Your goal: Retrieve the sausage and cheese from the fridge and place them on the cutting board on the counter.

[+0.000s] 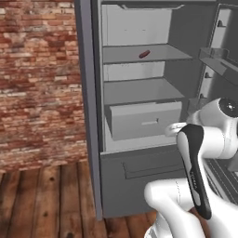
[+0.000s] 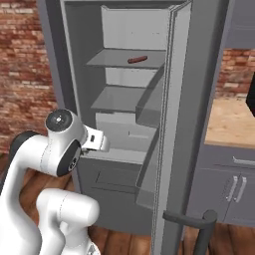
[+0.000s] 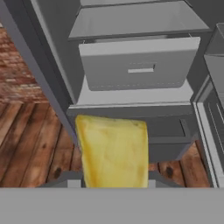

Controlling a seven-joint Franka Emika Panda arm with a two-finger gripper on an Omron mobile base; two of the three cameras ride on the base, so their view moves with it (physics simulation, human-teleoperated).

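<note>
A pale yellow cheese (image 3: 113, 151) fills the lower middle of the hand view, and my gripper (image 3: 113, 180) is shut on it; its fingers are mostly hidden behind the wedge. The hand (image 1: 175, 129) hangs in front of the open fridge (image 1: 88, 93), level with the drawer (image 1: 144, 120). The sausage (image 1: 144, 54) (image 2: 137, 60), a short reddish-brown cylinder, lies on the upper shelf, above and away from the hand. The counter (image 2: 231, 124) shows at the right, past the fridge door. The cutting board is out of view.
The fridge door (image 2: 184, 124) stands open to the right of the arm, with door bins on its inner side. A brick wall (image 1: 37, 79) and wooden floor (image 1: 42, 200) lie to the left. Dark grey cabinets (image 2: 234, 189) sit under the counter.
</note>
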